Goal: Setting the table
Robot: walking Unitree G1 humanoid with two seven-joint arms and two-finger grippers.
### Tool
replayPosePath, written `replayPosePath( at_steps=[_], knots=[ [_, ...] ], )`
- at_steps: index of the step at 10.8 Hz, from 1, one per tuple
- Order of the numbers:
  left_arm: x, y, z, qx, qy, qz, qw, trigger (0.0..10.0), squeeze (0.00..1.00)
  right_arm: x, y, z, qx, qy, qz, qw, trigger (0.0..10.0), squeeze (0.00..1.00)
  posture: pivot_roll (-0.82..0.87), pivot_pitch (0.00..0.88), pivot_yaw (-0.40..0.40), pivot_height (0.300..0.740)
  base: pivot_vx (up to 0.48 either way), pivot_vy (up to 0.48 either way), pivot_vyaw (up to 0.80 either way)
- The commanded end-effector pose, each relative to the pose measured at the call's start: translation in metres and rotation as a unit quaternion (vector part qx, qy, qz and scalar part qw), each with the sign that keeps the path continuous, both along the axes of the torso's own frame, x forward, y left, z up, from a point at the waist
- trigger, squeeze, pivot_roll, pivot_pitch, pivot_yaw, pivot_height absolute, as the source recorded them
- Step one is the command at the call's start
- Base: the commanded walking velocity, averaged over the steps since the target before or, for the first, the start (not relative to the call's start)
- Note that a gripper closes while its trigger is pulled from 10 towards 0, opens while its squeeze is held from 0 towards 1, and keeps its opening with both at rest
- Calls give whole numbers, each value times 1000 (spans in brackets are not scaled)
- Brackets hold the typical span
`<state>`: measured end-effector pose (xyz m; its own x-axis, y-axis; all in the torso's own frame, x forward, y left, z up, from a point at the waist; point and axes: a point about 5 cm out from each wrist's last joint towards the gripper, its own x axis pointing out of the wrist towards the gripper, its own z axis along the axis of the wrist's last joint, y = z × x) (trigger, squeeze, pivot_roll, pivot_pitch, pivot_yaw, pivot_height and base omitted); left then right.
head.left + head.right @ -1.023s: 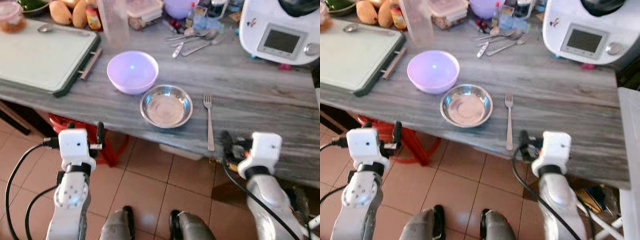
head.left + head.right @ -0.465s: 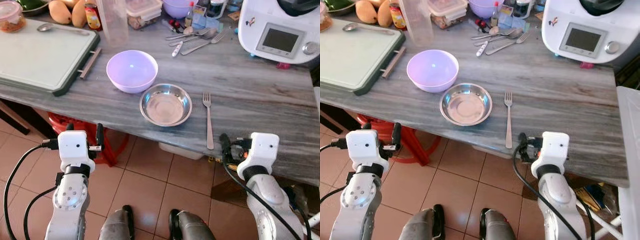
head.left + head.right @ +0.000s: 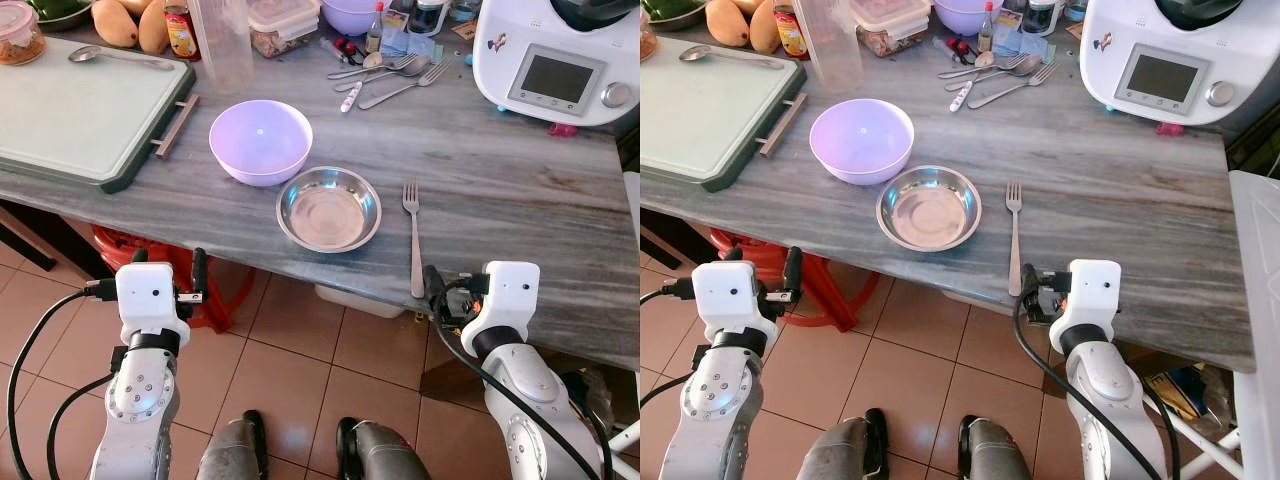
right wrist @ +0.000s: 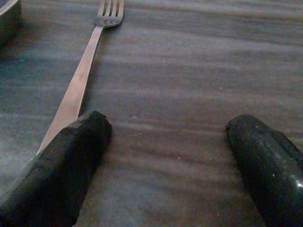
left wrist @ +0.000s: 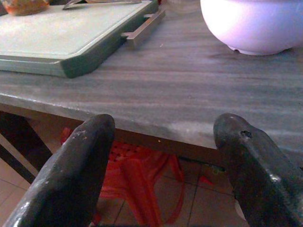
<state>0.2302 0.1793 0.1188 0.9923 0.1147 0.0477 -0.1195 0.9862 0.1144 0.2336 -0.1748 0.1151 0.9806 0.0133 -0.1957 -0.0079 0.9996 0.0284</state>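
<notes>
Right hand [image 3: 436, 291] has moved in since a second ago: it now sits at the counter [image 3: 520, 190] edge, just beside the handle end of the fork [image 3: 412, 236]. Fingers spread wide, holding nothing; in the right wrist view one finger [image 4: 66, 161] is next to the fork handle [image 4: 78, 85], touching or not, can't tell. Left hand [image 3: 168, 270] hasn't shifted: below the counter edge, fingers wide apart, empty, pointing at the counter front left of the purple bowl [image 5: 255, 23].

Counts near the front edge: one fork, tines away from the robot; one steel bowl [image 3: 329, 208] just left of it; one purple bowl [image 3: 260, 141] behind-left of that, rims near or touching, can't tell. One green cutting board [image 3: 85, 105] at the left with one spoon [image 3: 115, 57] on it. A loose pile of cutlery [image 3: 385, 78] at the back, count unclear. One white kitchen machine [image 3: 555, 55] with a screen at the back right.

No writing legible; labels on the back-row jars are too small.
</notes>
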Motion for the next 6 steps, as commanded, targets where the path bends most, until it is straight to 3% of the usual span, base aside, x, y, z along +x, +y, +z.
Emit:
replayPosePath(
  at_steps=[1,6],
  knots=[
    [-2,2,0,2,4,3,1000,10000,0,-4,6,-8,7,27,17,999,10000,0,3,233,-25,740,0,0,0],
    [-1,1,0,2,2,5,1000,10000,0,2,10,-8,18,29,35,999,10000,0,7,228,-24,740,0,0,0]
  ],
)
